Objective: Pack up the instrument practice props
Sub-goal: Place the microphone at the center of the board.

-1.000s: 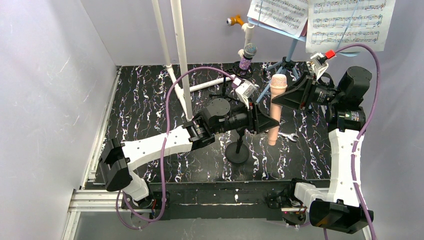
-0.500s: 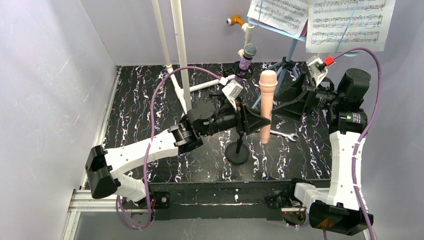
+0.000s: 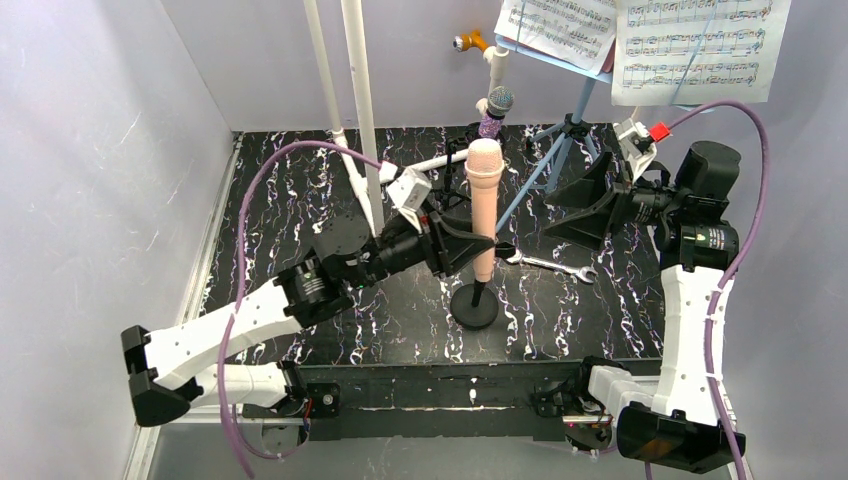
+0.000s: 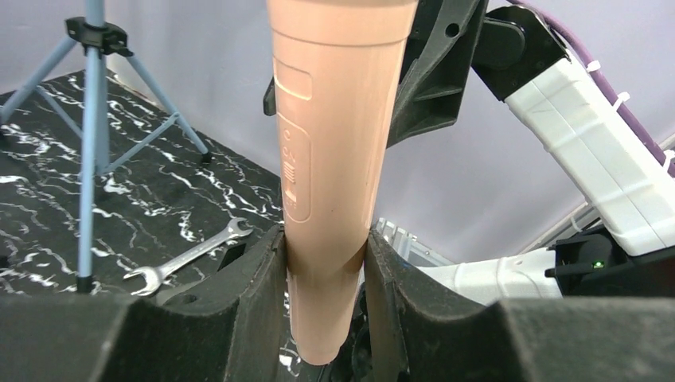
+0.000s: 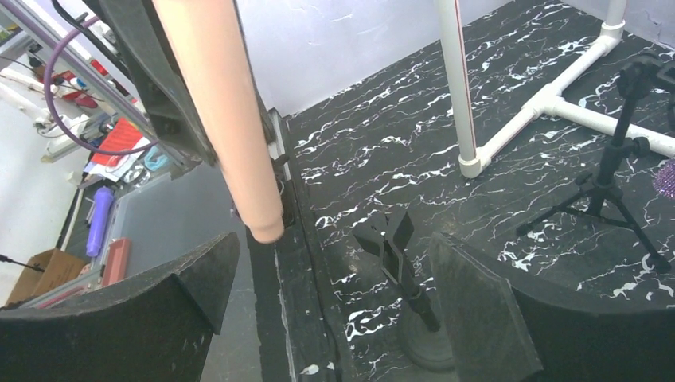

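Note:
The peach microphone stands upright above the table, and my left gripper is shut on its lower shaft, both pads pressed against it. Off to the right, my right gripper is open and holds nothing; its wrist view shows the microphone's tail ahead of its left finger. The black round-base holder stands below the microphone, its clip bare. At the back, the purple glitter microphone sits on its black tripod. The light-blue music rack carries sheet-music pages.
A silver wrench lies on the black marbled table right of the holder. White plastic pipes rise at the back left, with one branch along the table. Grey walls close in on three sides. Bins show beyond the table edge.
My right gripper has opened and let go of the peach microphone. My left arm has carried the microphone leftward, away from the right gripper, to above the round-base holder.

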